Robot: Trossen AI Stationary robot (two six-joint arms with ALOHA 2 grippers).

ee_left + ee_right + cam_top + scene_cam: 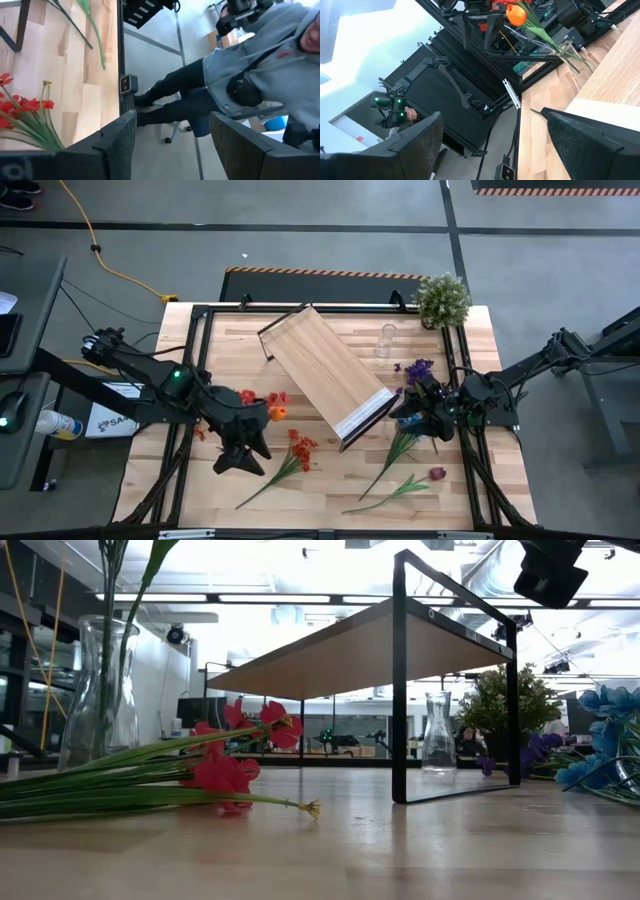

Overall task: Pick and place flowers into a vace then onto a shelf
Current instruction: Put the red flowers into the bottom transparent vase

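Note:
A glass vase (100,690) with an orange bloom (516,15), a red one and green stems stands by my left arm (262,408). A second vase (385,340) stands empty beyond the shelf (325,370), which sits slantwise mid-table on its black frame. Loose flowers lie on the table: red ones (300,448), a dark red one (437,474), blue ones (405,442) and purple ones (418,368). My left gripper (172,120) hangs open above the red flowers, nothing between its fingers. My right gripper (492,117) is open too, over the blue flowers (410,418).
A bushy potted plant (442,298) stands at the far right corner. A person in a grey hooded top (260,65) sits beyond the table's near edge. The black frame rails (190,380) run along both sides of the table.

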